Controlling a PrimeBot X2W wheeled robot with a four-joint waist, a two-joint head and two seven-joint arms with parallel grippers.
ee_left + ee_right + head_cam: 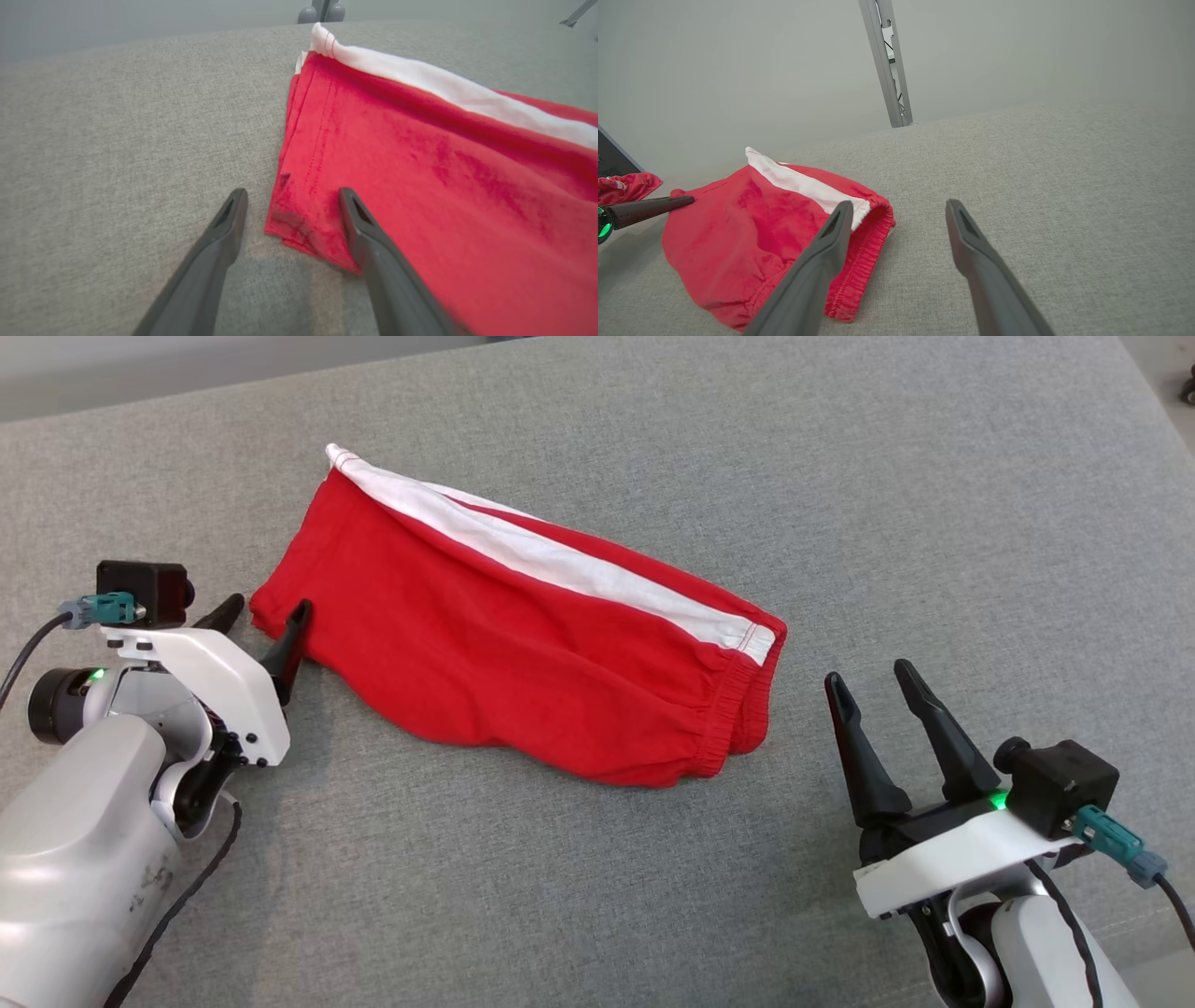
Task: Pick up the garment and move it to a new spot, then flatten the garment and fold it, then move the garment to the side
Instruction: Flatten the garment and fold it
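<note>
Straddling a garment [523, 644] corner, left pincer [269, 607] gapes.

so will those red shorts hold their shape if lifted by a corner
Probably not: the red shorts lie creased in soft layers, so they would likely hang limp and unfold. They look thin, so likely light. Pushed, they would probably bunch on the textured grey surface rather than slide.

The garment [485, 653] is bright red with one white stripe; the surface [934, 523] is flecked grey; the left gripper [269, 607] and right gripper [868, 674] are black-fingered with white bodies
</note>
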